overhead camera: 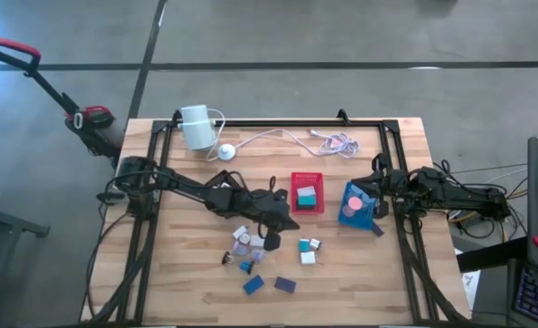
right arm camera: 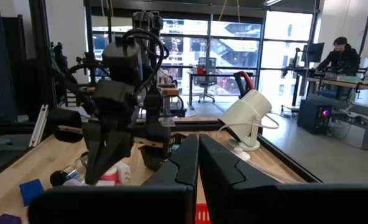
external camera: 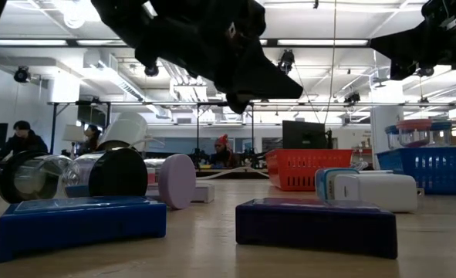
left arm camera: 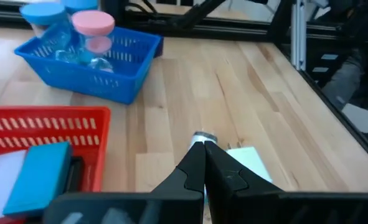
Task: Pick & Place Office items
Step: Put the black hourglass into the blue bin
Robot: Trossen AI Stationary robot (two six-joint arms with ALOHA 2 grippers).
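The office items lie loose on the wooden table: small pieces (overhead camera: 243, 239), a white and teal pair (overhead camera: 308, 251), a blue block (overhead camera: 254, 285) and a dark purple block (overhead camera: 285, 285). My left gripper (overhead camera: 285, 224) is shut and holds nothing. It hangs clear above the table (external camera: 239, 99), slanting down between the left cluster and the white and teal pair. In its wrist view the shut tips (left arm camera: 203, 147) point at a small capped piece (left arm camera: 204, 136) and a white block (left arm camera: 251, 159). My right gripper (right arm camera: 198, 142) is shut and waits by the table's right edge (overhead camera: 382, 182).
A red tray (overhead camera: 308, 208) holding a teal block (overhead camera: 307, 194) sits right of my left gripper. A blue tray (overhead camera: 367, 217) with a pink-lidded jar (overhead camera: 351, 204) stands beyond it. A white cylinder (overhead camera: 196, 128) with its cable lies at the far left.
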